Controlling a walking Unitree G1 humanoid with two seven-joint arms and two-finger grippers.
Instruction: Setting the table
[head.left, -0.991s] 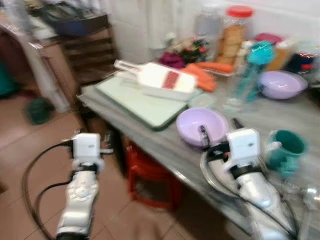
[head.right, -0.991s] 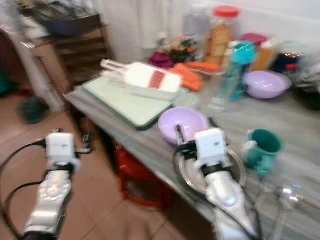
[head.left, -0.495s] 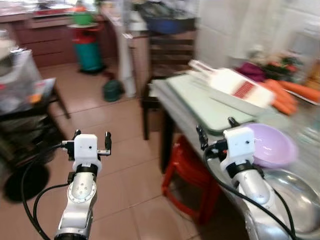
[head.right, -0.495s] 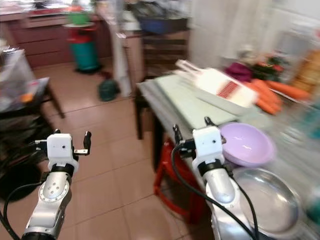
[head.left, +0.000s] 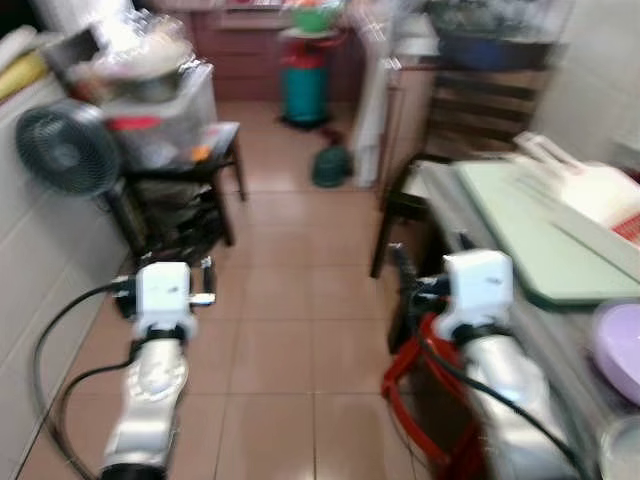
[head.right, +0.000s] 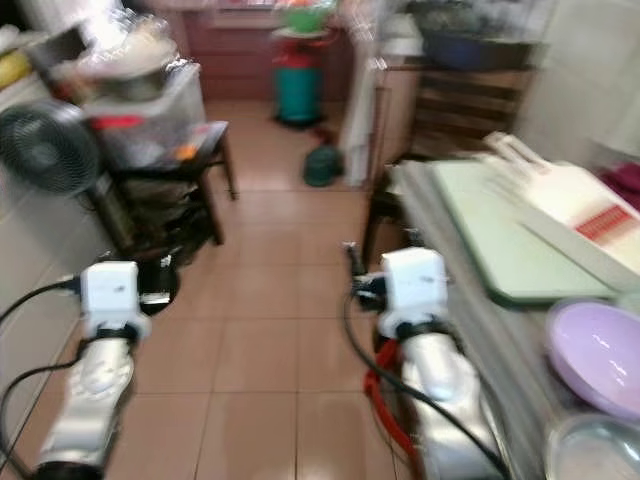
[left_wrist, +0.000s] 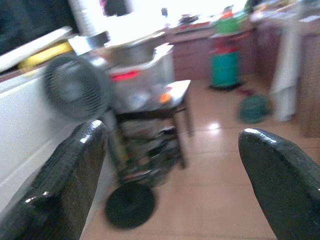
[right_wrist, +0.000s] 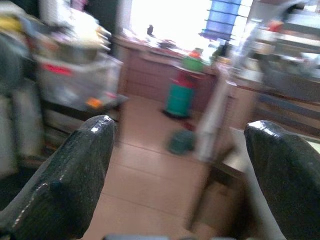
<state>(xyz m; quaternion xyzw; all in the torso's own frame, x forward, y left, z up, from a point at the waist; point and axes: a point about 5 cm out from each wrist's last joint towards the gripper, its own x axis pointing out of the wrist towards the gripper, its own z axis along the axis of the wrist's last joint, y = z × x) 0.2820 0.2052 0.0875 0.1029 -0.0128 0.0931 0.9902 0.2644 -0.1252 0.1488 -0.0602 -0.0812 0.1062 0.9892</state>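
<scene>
Both grippers, left gripper (left_wrist: 170, 165) and right gripper (right_wrist: 175, 165), stand spread apart and empty over the tiled floor. The lilac bowl (head.right: 598, 357) sits on the table (head.right: 470, 290) edge beside the right arm. Judged light, rigid, slick plastic; best pinched at its rim.

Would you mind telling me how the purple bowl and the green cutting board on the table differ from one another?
The purple bowl is round and hollow, while the green cutting board is flat and rectangular. The bowl looks empty; the board has a white slicer lying on it. The bowl sits nearer the robot, and the board lies farther along the table. Both rest on the same table, on the robot's right.
</scene>
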